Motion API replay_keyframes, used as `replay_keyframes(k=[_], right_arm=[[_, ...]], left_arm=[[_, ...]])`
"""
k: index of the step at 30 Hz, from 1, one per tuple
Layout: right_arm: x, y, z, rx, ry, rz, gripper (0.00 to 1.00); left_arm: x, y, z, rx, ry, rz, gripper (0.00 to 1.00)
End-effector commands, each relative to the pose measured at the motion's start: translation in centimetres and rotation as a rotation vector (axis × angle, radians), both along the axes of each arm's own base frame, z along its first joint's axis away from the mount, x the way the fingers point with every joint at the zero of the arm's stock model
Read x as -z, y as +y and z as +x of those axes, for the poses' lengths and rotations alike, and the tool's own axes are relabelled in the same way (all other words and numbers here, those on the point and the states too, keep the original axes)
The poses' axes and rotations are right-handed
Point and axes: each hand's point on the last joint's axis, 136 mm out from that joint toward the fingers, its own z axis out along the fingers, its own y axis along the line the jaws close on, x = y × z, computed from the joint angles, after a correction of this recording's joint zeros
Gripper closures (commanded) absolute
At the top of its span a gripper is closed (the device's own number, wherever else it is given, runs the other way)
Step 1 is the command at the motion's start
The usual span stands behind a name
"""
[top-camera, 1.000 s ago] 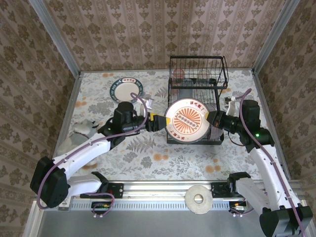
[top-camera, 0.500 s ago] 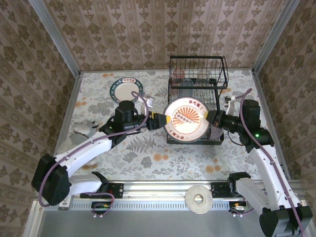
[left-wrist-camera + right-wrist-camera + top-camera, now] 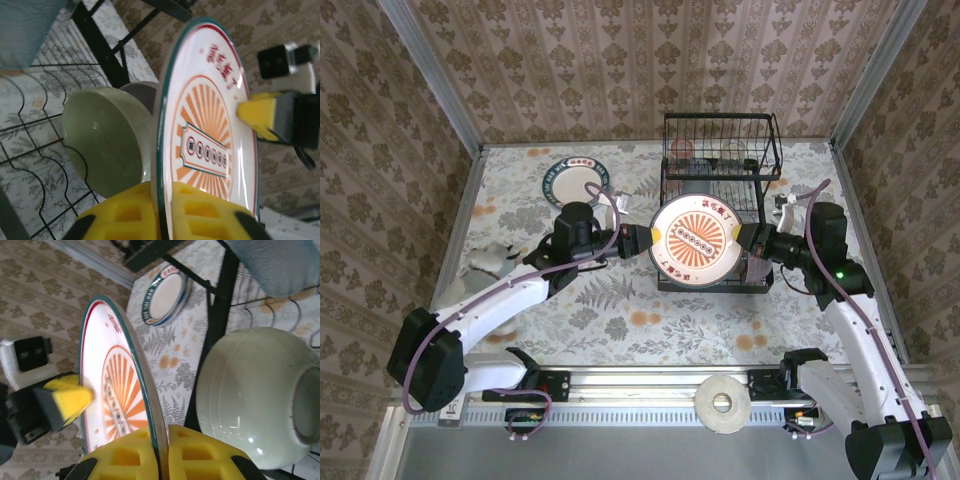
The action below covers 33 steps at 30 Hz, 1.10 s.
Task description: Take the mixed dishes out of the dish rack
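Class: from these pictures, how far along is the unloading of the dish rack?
Done: a blue-rimmed plate lies on the table beside the dish rack. In hand: the orange-patterned plate, its rim clamped by the left gripper and right gripper. Left: a cream-green bowl and pinkish glasses in the rack.

Bright even light, soft sheen on bowl

A floral cloth covers the table. Patterned wallpaper lines the back and side walls, with metal posts in the far corners. A crumpled grey-white lump lies at the cloth's left edge. A white tape roll lies flat on the slotted rail along the near edge.
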Motion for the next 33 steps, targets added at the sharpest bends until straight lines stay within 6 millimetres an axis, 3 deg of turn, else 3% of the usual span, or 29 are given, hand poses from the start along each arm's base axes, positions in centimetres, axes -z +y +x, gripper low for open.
replay_keyframes(k=[1,8,10,19,26,33], right_arm=[[-1.0,0.3,-0.1,-0.015,-0.024,0.04,1.0],[-1.1,0.5,-0.2,-0.029,-0.028,0.052,1.0],[-1.0,0.6,-0.2,-0.034,-0.025,0.054,0.92],[-1.9,0.9,0.2,-0.047,-0.085,0.084,0.0],[-3.9,1.1,0.5,-0.061,-0.209,0.095,0.0],[-4.9,3.4,-0.4,-0.162,-0.332,0.08,0.0]], left_arm=[[-2.2,-0.6,-0.5,0.05,-0.054,-0.061,0.99],[-1.6,0.2,0.6,0.005,-0.01,-0.086,1.0],[-1.7,0.4,0.9,-0.004,0.005,-0.121,1.0],[-2.3,1.1,1.5,-0.032,0.013,-0.163,1.0],[-3.3,3.4,2.7,-0.107,-0.007,-0.165,1.0],[-4.8,6.8,3.5,-0.219,-0.057,-0.116,1.0]])
